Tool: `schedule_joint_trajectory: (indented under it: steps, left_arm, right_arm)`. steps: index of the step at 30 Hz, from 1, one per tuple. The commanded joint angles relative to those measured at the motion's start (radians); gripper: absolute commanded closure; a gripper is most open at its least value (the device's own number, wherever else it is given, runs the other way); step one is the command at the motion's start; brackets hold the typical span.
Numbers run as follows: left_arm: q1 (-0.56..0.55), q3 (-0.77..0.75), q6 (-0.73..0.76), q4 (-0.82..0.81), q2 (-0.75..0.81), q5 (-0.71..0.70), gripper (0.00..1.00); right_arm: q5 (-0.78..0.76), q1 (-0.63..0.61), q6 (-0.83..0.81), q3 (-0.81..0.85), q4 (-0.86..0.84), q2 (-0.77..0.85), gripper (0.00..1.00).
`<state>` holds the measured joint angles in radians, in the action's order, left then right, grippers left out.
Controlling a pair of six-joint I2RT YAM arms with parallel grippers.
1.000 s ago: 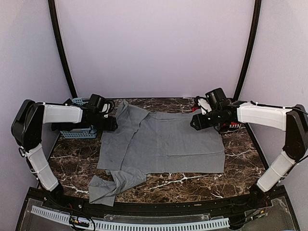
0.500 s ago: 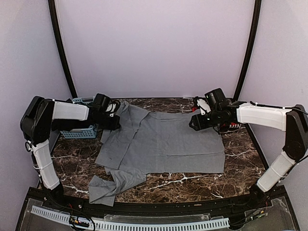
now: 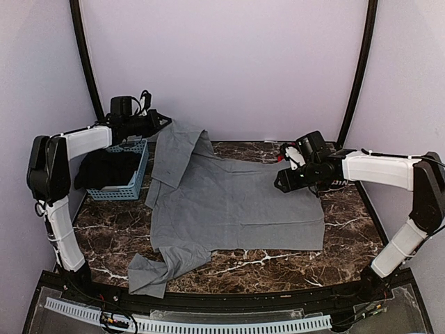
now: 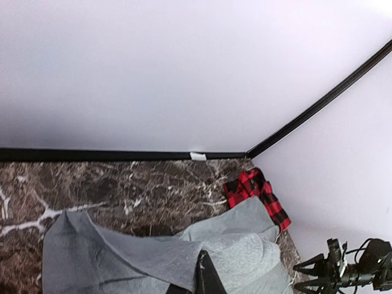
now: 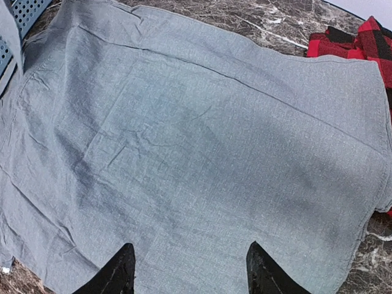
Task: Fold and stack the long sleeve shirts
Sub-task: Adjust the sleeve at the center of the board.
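The grey long sleeve shirt (image 3: pixel 236 202) lies spread over the marble table, a sleeve bunched at the front left. My left gripper (image 3: pixel 165 121) is raised near the back left, shut on the shirt's upper-left edge, and the cloth hangs from it in a peak. In the left wrist view the dark fingers (image 4: pixel 207 277) pinch the grey shirt (image 4: pixel 147 254). My right gripper (image 3: pixel 281 182) hovers open over the shirt's back-right corner; in its wrist view the right gripper (image 5: pixel 190 269) has only flat grey cloth (image 5: pixel 196 141) between its fingers. The red-and-black plaid shirt (image 5: pixel 361 43) lies crumpled at the back right (image 4: pixel 256 191).
A blue plastic basket (image 3: pixel 136 174) holding something black stands at the back left, under my left arm. The grey cloth's lifted side hangs next to it. White walls and black frame poles close in the table at the back and sides.
My left gripper shut on the grey shirt's upper-left edge and rose toward the back left, lifting that side off the table. The right arm barely moved.
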<state>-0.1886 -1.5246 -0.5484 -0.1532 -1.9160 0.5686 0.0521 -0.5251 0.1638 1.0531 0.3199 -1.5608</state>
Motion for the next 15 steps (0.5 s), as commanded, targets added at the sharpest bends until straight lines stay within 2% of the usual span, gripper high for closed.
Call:
schedule_joint_trajectory:
  steps: [1, 4, 9, 11, 15]
  left_arm:
    - [0.025, -0.088, -0.136, -0.198, -0.101, 0.072, 0.97]
    - [0.036, -0.172, -0.173, -0.246, -0.185, 0.046, 0.97]
    - [0.034, -0.333, -0.198, -0.227, -0.351, 0.079, 0.89]
    - [0.035, -0.367, -0.185, -0.199, -0.392, 0.077, 0.85]
    - [0.035, -0.395, -0.121, -0.133, -0.431, 0.039, 0.69]
  right_arm:
    - [-0.015, -0.009, 0.009, -0.025, -0.029, 0.024, 0.41]
    - [-0.022, -0.008, 0.008, -0.035, -0.029, 0.028, 0.41]
    - [-0.026, -0.009, 0.010, -0.046, -0.034, 0.024, 0.41]
    - [-0.021, -0.008, 0.012, -0.045, -0.036, 0.021, 0.41]
    - [-0.014, -0.009, 0.015, -0.044, -0.036, 0.017, 0.41]
